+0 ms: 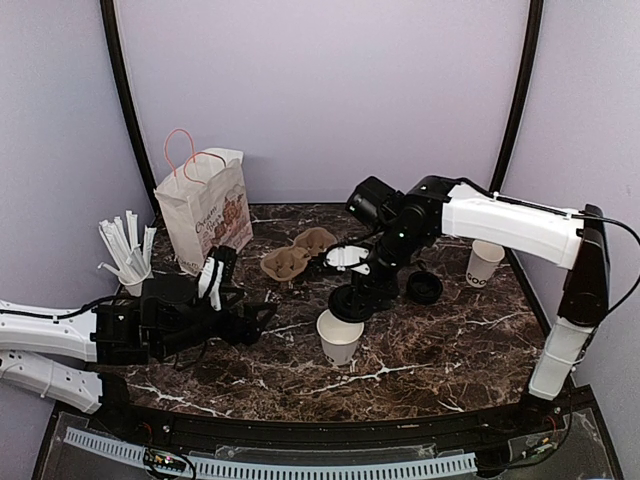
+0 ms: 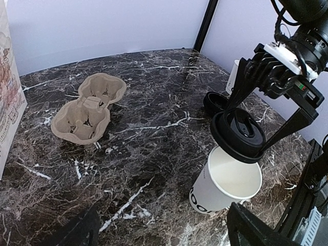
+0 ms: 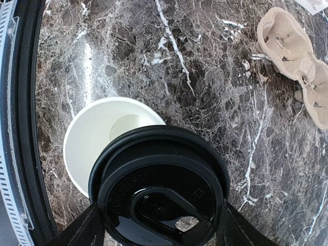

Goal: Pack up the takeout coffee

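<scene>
A small white paper cup (image 1: 340, 337) stands open, with no lid on it, on the marble table. It also shows in the left wrist view (image 2: 225, 182) and the right wrist view (image 3: 102, 133). My right gripper (image 1: 355, 300) is shut on a black round lid (image 3: 159, 184) and holds it just above the cup's far rim, partly over the opening (image 2: 238, 136). My left gripper (image 1: 262, 318) is open and empty, to the left of the cup and pointing at it. The paper bag (image 1: 205, 210) stands at the back left.
A brown pulp cup carrier (image 1: 297, 255) lies behind the cup, next to the bag. A white cup with wrapped straws (image 1: 130, 265) stands at the far left. A second black lid (image 1: 424, 288) and a second white cup (image 1: 485, 263) sit at the right.
</scene>
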`<state>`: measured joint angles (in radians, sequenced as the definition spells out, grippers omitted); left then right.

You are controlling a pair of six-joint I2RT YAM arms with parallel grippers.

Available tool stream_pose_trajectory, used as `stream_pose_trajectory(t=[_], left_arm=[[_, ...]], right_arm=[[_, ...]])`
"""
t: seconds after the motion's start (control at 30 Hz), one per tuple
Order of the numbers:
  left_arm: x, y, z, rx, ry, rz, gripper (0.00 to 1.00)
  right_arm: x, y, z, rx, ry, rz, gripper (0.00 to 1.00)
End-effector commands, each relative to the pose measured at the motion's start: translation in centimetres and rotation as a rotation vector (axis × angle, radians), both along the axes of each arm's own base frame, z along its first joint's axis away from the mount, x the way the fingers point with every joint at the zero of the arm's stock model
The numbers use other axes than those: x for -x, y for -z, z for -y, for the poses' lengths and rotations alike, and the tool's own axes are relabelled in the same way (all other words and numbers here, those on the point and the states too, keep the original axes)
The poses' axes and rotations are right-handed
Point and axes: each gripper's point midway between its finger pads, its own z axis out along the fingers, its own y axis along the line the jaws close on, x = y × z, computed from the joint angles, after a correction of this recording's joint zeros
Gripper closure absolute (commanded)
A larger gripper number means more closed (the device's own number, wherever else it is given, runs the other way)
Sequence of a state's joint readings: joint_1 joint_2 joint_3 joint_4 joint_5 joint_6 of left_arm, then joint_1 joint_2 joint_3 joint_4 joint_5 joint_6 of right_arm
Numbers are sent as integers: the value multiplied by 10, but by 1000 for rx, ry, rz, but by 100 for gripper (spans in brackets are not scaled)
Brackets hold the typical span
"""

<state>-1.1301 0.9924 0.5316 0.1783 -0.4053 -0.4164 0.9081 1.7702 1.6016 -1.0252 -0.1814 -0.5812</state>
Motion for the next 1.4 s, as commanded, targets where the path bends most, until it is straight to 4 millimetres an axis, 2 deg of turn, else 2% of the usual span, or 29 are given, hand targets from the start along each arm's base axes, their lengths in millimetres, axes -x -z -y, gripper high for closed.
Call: stream_pose_trajectory(t=[0.0, 0.53, 0.93, 1.17, 1.37], left_arm=[[-1, -7, -7, 48, -26, 14, 11], [4, 1, -20, 69, -35, 0, 11], [5, 3, -23, 69, -42, 3, 11], [4, 2, -24, 69, -43, 10, 11], [4, 2, -24, 67, -46, 12, 11]], right_arm=[[6, -7, -11, 31, -47, 30, 32], [17, 12, -30, 106, -94, 33, 32], [24, 17, -28, 140, -108, 32, 32], [26, 4, -27, 125, -106, 72, 33], [30, 13, -22, 154, -112, 68, 33]])
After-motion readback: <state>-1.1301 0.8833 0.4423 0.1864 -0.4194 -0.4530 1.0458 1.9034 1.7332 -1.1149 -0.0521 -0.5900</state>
